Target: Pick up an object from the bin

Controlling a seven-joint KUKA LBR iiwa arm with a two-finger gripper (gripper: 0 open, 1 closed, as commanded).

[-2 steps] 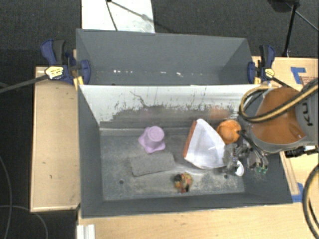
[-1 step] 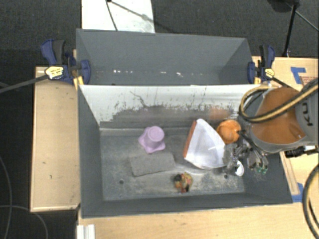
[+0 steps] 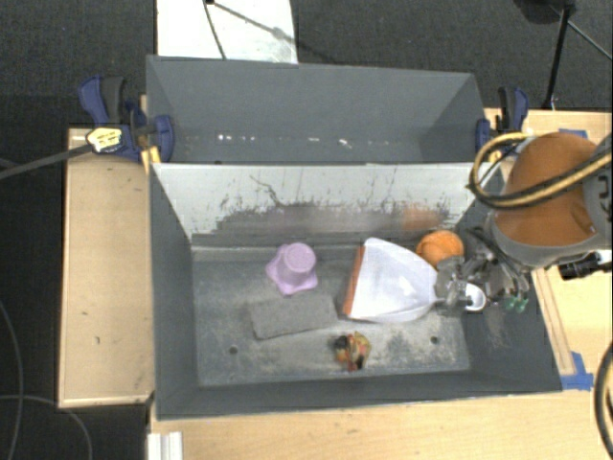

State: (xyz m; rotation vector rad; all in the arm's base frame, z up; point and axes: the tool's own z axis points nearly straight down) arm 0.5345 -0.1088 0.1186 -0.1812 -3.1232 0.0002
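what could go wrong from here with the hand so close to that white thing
The hand sits at the right edge of the white pouch with a brown-orange side; a grip on that thin edge may slip or merely drag it. The round orange ball lies close by the hand and could get nudged and roll away. The grey metal bin's right wall is close, so the hand might scrape it.

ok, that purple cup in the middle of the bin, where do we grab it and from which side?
Probably from straight above, on the rounded upper body of the purple cup. It stands wider at its foot, and the grey pad lies close in front, so a side approach looks cramped.
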